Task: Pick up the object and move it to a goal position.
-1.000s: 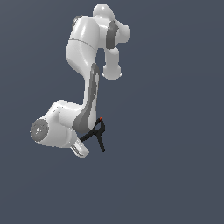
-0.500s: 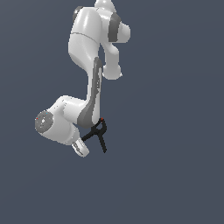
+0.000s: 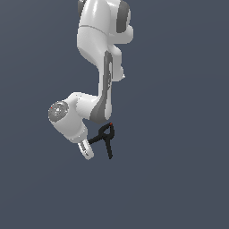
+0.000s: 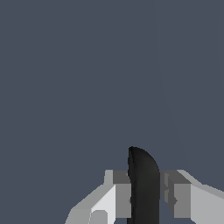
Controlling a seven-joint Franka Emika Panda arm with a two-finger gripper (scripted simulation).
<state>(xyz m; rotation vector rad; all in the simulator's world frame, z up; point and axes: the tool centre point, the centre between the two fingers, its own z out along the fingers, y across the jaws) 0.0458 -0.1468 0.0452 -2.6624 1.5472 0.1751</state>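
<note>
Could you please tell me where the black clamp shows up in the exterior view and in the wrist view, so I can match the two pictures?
Exterior view: the black clamp hangs below the arm's elbow, just to that view's right of the hand.
Wrist view: the clamp is a dark upright shape squeezed between the two grey fingers.
Shared landmark: the hand gripping it.

Flat sim render, even dim slate backdrop in both views, no cast shadows on it. In the exterior view we see the arm point(image 3: 96, 49) lit from the exterior view's left and front: bright white there, soft grey shading toward its right side, no hard glare. Clamp point(image 3: 106, 137) reads mostly black, little surface detail. Edges are sharp, no blur or lens distortion. Wrist view looks blocky; fingers point(image 4: 111, 199) show flat grey facets.
</note>
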